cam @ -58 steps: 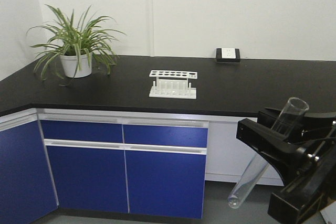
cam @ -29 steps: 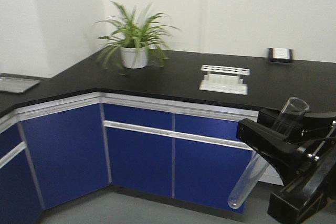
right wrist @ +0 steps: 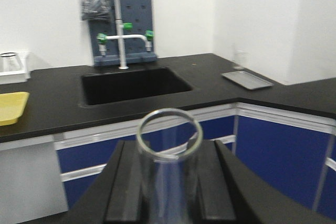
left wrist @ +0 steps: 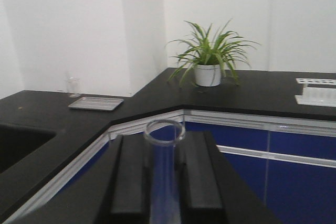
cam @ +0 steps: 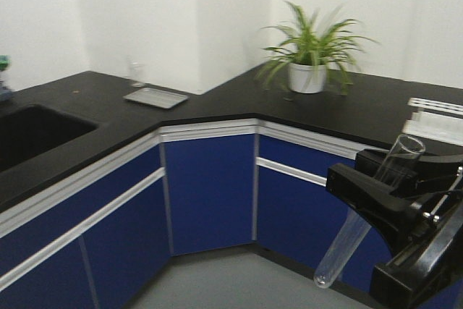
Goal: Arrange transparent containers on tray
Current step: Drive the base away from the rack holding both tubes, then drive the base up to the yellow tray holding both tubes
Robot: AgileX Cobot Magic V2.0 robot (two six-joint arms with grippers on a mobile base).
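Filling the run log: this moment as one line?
left gripper: shut on left test tube | right gripper: shut on right test tube | yellow tray: on counter beside sink

On the worktop, the tray lies left of the sink; right of the sink come a flat pan, potted plant, then rack.

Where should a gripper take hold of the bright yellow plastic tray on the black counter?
Probably the raised rounded rim of the bright yellow plastic tray, at the end facing the black sink, coming from above: it lies flat, so only the rim gives fingers a lip.
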